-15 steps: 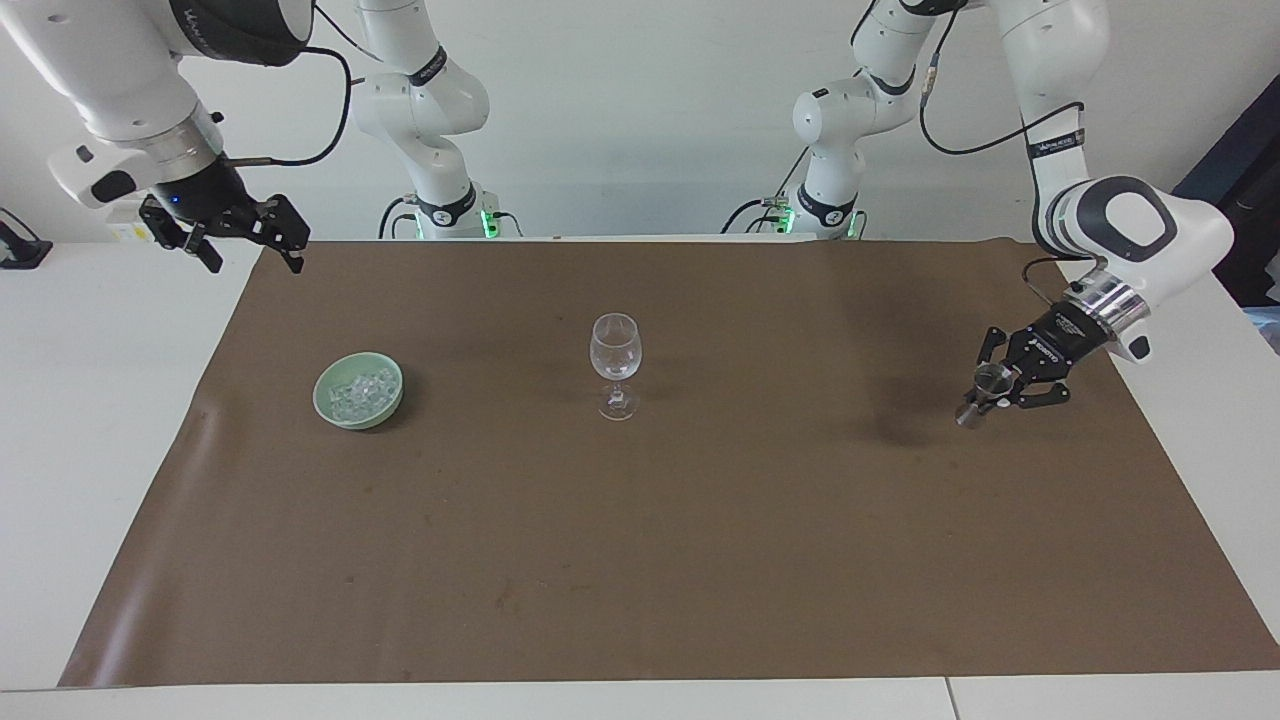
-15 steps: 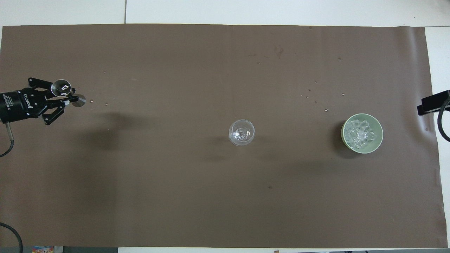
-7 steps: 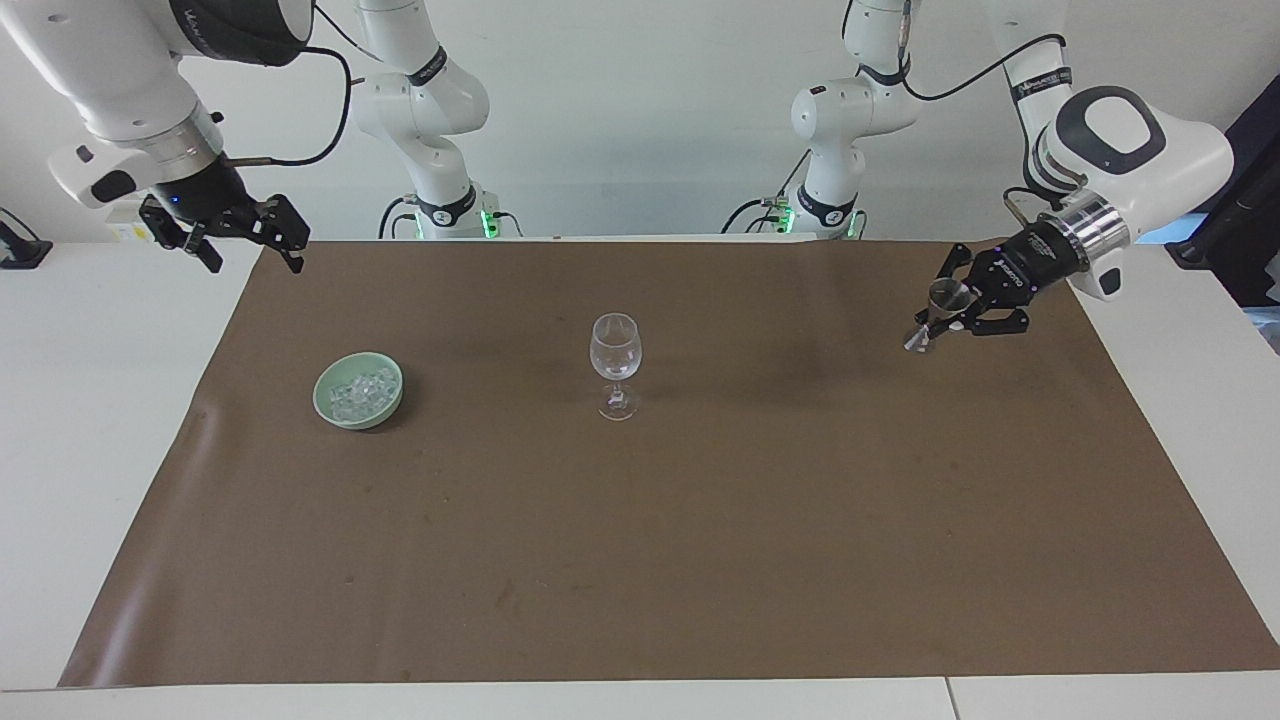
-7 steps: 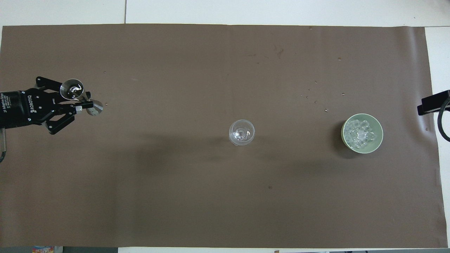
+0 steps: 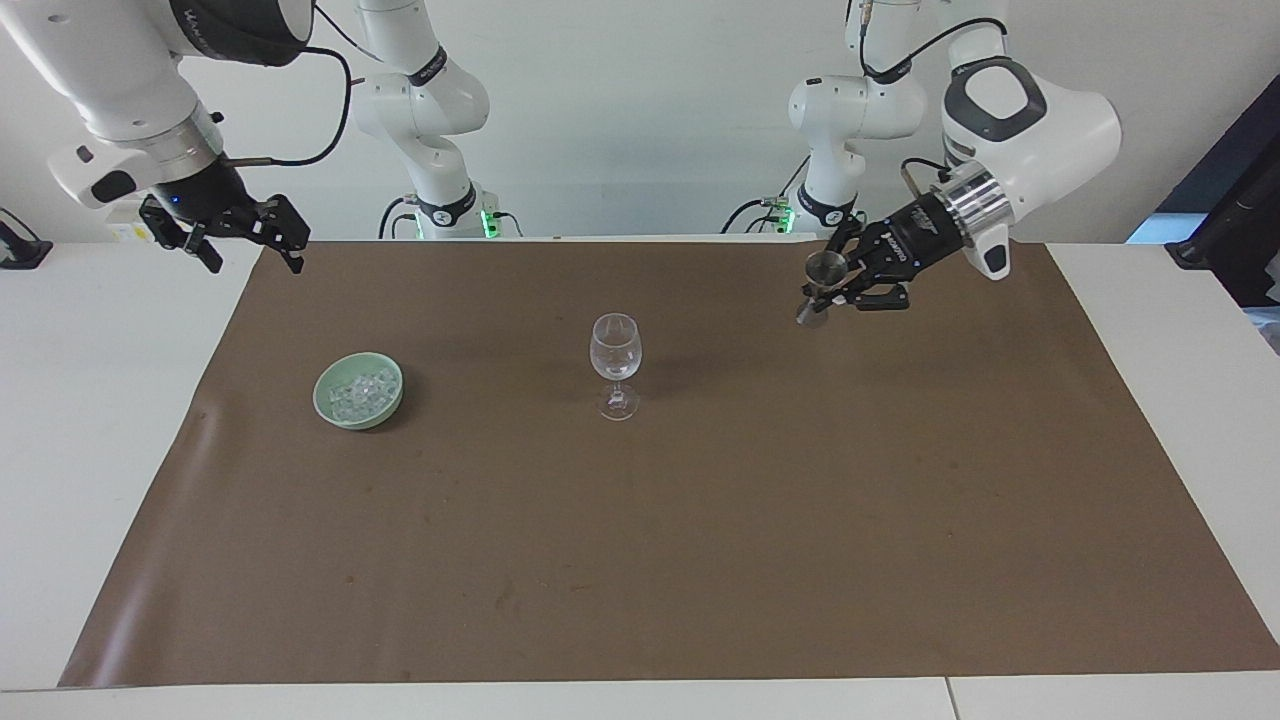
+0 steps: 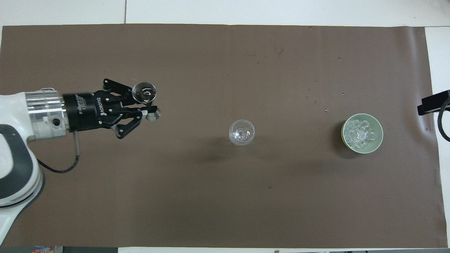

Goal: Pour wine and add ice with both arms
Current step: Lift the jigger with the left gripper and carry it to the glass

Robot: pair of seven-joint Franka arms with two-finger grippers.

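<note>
A clear empty wine glass (image 5: 615,362) stands upright mid-mat; it also shows in the overhead view (image 6: 241,132). Small clear ice cubes (image 5: 362,391) fill a pale green bowl (image 5: 330,405) toward the right arm's end; the ice (image 6: 359,133) and the bowl (image 6: 379,142) show from above too. My left gripper (image 5: 828,292) is shut on a small metal jigger (image 5: 826,267), held in the air over the mat between the glass and the left arm's end. From above the gripper (image 6: 150,109) and jigger (image 6: 145,93) show. My right gripper (image 5: 250,245) is open and empty, waiting over the mat's corner.
A brown mat (image 5: 700,560) covers most of the white table. A few small specks lie on the mat (image 6: 316,95) near the bowl. Only the right gripper's tip (image 6: 433,102) shows at the overhead view's edge.
My left gripper has risen and carried the jigger from the left arm's end of the mat toward the wine glass. The right arm has not moved.
</note>
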